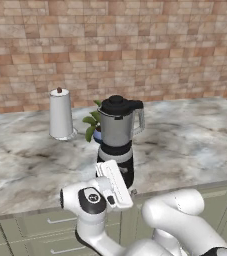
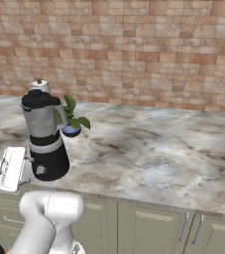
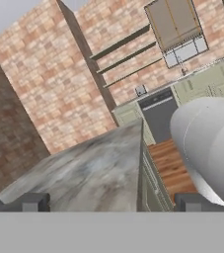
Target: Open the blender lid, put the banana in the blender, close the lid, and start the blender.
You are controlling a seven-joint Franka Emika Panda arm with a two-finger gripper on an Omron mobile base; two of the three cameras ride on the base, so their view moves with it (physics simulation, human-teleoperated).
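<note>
The blender (image 1: 116, 134) (image 2: 44, 136) stands near the counter's front edge, a grey jar on a black base. The black blender lid (image 1: 118, 104) (image 2: 38, 98) sits on the jar's mouth. The round knob (image 2: 40, 170) on the base faces front. My gripper (image 3: 111, 202) is open, its fingertips (image 3: 32, 202) wide apart with nothing between them. The white hand (image 1: 114, 184) (image 2: 9, 168) hangs at the counter's edge just in front of the blender base, and the hand view looks sideways along the counter. The banana is out of view.
A white roll (image 1: 60, 115) (image 2: 39, 85) with a dark knob stands behind and left of the blender. A small potted plant (image 1: 92, 125) (image 2: 72, 119) sits right behind it. The marble counter (image 1: 195, 140) (image 2: 153, 154) runs to the right under the brick wall.
</note>
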